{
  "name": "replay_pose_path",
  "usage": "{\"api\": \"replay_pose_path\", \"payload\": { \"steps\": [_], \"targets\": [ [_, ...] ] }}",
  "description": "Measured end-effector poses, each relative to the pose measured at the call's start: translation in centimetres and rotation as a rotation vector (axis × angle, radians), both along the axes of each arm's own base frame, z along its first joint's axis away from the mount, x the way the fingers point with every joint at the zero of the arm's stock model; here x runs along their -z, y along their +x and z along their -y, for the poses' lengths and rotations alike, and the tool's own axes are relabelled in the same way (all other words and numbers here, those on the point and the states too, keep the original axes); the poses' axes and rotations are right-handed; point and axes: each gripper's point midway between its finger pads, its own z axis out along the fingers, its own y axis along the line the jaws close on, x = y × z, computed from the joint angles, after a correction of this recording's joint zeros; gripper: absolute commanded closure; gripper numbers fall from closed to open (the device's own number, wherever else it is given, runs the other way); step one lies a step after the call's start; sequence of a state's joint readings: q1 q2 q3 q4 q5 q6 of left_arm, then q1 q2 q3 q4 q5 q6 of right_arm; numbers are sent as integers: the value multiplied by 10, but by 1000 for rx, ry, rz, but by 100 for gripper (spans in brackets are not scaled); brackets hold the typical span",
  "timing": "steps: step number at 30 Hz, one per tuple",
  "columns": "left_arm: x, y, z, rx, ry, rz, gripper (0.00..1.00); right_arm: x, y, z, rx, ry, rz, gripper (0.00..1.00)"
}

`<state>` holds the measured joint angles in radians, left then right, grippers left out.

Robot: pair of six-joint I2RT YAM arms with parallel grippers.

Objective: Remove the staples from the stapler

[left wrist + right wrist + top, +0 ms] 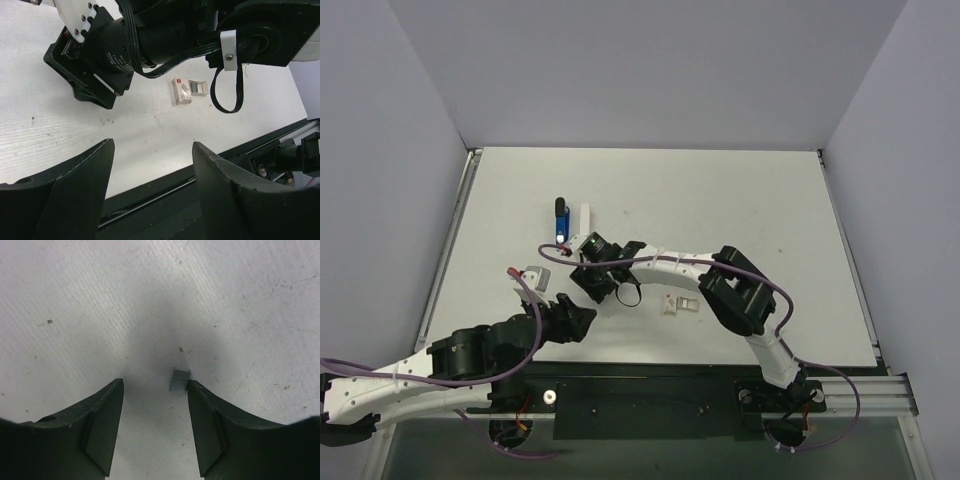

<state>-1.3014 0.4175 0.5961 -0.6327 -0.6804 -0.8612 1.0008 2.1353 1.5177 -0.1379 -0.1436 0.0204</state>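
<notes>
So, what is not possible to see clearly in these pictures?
Top view: the stapler is too small to show whether staples remain inside.
Right wrist view: the small grey piece by the right gripper is blurred; whether a finger touches it is unclear.
Left wrist view: the print on the small box is too small to read.

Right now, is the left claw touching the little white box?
Apart. In the left wrist view, a stretch of table lies between the open left gripper and the little white box.
</notes>
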Motion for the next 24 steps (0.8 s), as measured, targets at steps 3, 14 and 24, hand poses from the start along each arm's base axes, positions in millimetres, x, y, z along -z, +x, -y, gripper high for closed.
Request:
{"api": "replay_pose_path", "payload": {
  "steps": [3,14,24],
  "targets": [
    [1,0,1,4,2,-2,26,0,-1,0,3,-9,12,54],
    [1,-1,1,4,2,-3,26,0,6,4,69,-25,31,68],
    [1,0,1,4,3,-3,26,1,14,1,128,-27,38,78]
  ]
}}
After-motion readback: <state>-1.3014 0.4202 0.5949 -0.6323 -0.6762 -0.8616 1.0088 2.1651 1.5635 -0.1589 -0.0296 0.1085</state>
